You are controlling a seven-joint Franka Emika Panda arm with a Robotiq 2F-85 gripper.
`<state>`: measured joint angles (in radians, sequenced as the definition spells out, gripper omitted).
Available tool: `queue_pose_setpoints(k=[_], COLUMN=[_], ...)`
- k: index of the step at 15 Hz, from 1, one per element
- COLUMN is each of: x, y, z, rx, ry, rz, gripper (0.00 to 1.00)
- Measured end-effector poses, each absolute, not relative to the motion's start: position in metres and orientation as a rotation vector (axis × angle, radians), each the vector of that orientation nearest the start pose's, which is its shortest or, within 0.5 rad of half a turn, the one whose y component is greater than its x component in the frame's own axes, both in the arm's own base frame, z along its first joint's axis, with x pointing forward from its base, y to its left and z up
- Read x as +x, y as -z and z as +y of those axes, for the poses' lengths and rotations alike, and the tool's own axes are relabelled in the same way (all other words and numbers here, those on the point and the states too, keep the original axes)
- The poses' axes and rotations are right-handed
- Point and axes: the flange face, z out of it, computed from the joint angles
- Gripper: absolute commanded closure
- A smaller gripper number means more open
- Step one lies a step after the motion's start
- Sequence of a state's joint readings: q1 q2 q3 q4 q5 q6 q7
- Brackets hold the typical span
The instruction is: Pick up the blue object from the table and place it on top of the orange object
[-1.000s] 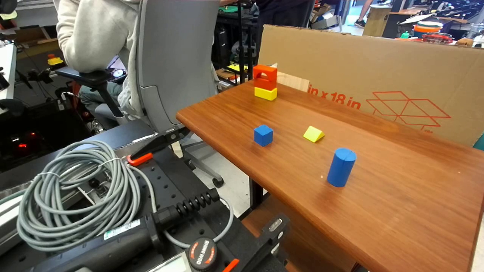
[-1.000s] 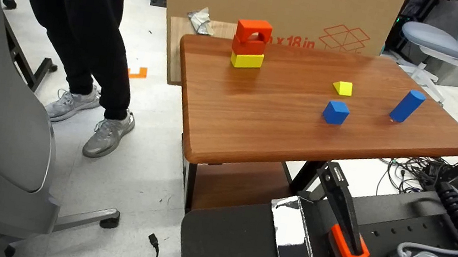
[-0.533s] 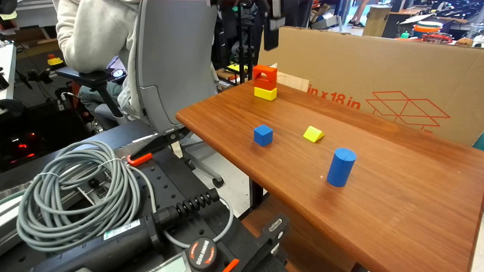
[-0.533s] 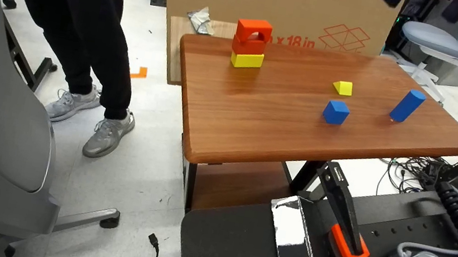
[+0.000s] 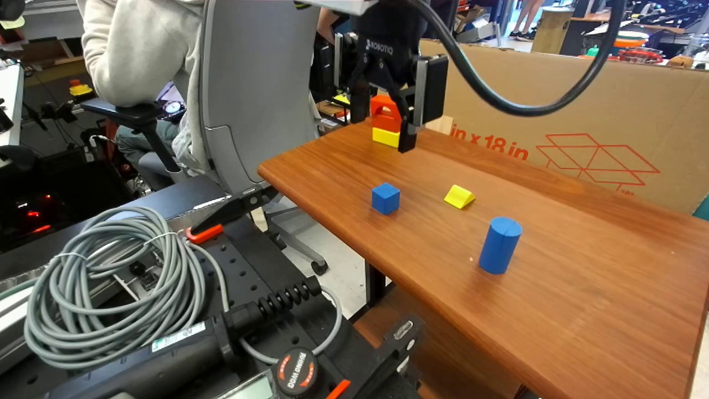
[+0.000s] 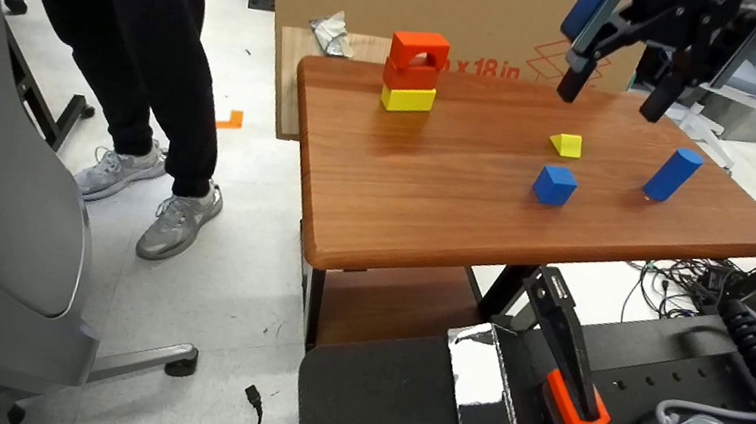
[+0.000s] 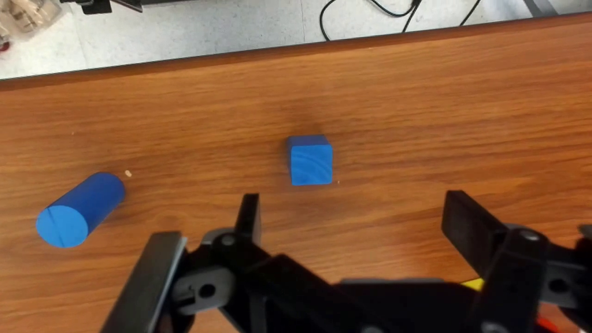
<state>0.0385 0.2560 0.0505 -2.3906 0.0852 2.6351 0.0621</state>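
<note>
The black "ROBOTIQ" claw (image 6: 613, 99) gapes wide, empty, higher than the blue cube (image 6: 554, 186); brown cardboard (image 5: 609, 111) beyond reads "18 in".

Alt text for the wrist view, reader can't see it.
A small blue cube sits near the centre on a wood-grain table; the open gripper, at the bottom, isn't touching it. A blue cylinder stands at left, a yellow sliver and a red sliver show at lower right, and floor runs along the top.
</note>
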Motion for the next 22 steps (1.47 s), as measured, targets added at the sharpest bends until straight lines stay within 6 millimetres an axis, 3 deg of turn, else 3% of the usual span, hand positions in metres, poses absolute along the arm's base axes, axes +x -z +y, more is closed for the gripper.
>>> queue_pose_setpoints(k=[7,15,19,20,22], x=[0.505,0.509,0.515,0.515,0.516], y=[-0.165,-0.142,-0.131,-0.128,-0.121], z=[0.033,0.029,0.037,0.040,0.046], rx=[-3.089,-3.131,-3.157,-3.161,-3.176], ry=[-0.134,-0.144,-0.153,-0.157,-0.169], rz=[0.113,0.131,0.116,0.109,0.089], gripper=[0.00,0.00,0.00,0.25,0.34])
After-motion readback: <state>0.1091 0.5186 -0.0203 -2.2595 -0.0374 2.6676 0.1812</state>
